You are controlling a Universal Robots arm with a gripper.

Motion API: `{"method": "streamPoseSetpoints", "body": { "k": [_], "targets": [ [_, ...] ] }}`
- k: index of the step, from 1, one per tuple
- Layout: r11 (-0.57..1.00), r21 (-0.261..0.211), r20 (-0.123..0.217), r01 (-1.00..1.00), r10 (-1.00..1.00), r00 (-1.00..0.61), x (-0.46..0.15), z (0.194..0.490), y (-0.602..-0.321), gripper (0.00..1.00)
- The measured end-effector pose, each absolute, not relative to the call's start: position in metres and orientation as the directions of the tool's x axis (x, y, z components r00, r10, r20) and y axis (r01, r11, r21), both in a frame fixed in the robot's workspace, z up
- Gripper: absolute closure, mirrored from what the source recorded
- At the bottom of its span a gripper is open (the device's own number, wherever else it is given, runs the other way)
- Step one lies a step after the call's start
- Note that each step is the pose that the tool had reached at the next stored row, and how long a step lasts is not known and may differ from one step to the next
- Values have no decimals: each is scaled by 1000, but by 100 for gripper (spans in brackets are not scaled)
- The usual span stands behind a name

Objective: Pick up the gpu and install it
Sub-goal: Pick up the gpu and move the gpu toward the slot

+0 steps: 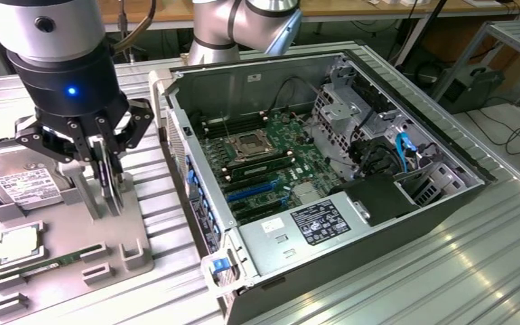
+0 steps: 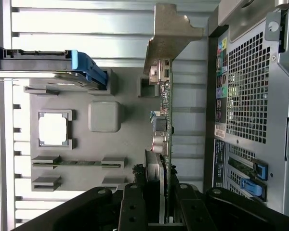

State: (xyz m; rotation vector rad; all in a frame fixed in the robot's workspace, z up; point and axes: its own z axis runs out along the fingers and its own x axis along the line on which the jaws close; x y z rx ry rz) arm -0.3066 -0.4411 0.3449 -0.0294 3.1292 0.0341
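We see grey fixture tray (image 1: 61, 237) exterior view's left of open metal case (image 1: 233, 88); green gpu card (image 1: 111, 183) upright in gripper above tray, case side.

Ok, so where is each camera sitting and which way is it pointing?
Exterior view: raised above the table, looking down on the open computer case and grey tray; shows the arm and gripper.
Wrist view: on the wrist, looking along the fingers at the grey tray.
Shared: the gpu in the gripper, grey tray, computer case.

one gpu (image 2: 164, 127), one hard drive (image 1: 18, 184), one memory stick (image 1: 48, 265), one computer case (image 1: 242, 88)
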Motion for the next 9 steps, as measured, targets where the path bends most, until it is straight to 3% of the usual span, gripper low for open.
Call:
{"method": "streamPoseSetpoints", "body": {
  "k": [9],
  "targets": [
    [1000,21,-12,-19,-19,-1000,-307,359,-441,72]
  ]
}}
